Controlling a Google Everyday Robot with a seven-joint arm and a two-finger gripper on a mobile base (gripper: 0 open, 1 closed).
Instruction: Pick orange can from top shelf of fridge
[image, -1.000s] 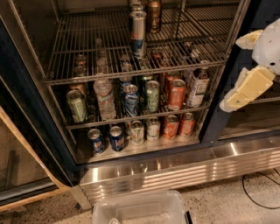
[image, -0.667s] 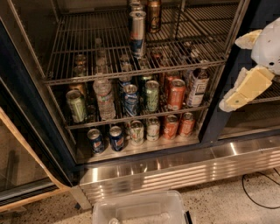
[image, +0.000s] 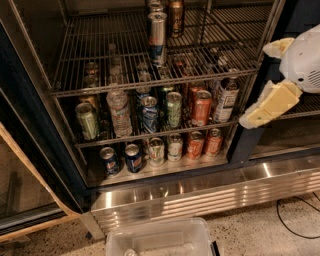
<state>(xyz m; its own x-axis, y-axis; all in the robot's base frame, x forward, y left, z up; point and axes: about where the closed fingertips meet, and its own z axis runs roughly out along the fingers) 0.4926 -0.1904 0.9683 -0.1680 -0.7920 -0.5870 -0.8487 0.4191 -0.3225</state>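
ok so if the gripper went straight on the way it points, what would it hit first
Probably the dark frame post, just down-left of the gripper at the right edge, though depth is unclear. That line runs away from the orange can on the top shelf.

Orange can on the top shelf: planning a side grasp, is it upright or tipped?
Upright: the orange can stands vertically on the top shelf. The gripper hangs at far right.

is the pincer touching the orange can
No, the pincer hangs at the far right, well apart from the orange can standing on the top shelf.
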